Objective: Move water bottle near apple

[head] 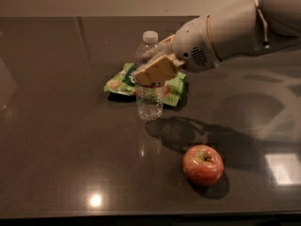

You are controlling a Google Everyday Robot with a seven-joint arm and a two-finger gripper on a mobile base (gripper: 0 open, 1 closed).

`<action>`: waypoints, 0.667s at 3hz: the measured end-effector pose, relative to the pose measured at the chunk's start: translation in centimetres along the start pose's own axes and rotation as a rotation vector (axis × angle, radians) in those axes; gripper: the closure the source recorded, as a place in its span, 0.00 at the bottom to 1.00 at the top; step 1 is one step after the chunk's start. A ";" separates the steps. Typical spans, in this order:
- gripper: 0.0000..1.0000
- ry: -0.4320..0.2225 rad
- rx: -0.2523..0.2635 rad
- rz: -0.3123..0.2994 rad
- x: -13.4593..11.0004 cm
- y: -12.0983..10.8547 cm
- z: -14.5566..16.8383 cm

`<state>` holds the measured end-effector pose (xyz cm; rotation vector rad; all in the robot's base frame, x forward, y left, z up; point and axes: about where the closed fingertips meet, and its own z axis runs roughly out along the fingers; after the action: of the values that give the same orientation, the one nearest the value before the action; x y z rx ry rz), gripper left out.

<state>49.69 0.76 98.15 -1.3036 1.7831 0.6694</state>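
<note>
Nearest, a round red-orange apple (pixel 202 165) sits on the dark glossy table (pixel 56 140), right of centre. Farther back and to its left, well apart from it, a small clear ribbed plastic water bottle (pixel 149 102) with a white cap stands upright. The gripper (pixel 153 59) clamps its upper body between tan pads (pixel 155 70), reaching in from the right. Just behind lies a crumpled green snack bag (pixel 117 83).

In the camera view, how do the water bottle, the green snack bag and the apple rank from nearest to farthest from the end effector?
The end effector is at centre.
1. water bottle: held in it.
2. green snack bag: just behind the bottle.
3. apple: front right, apart.
</note>
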 end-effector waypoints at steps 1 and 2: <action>1.00 -0.003 0.031 0.024 2.1 0.7 -2.7; 1.00 -0.002 0.054 0.052 3.9 1.0 -4.5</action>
<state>46.85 -4.51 97.20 -1.2237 1.8259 0.6462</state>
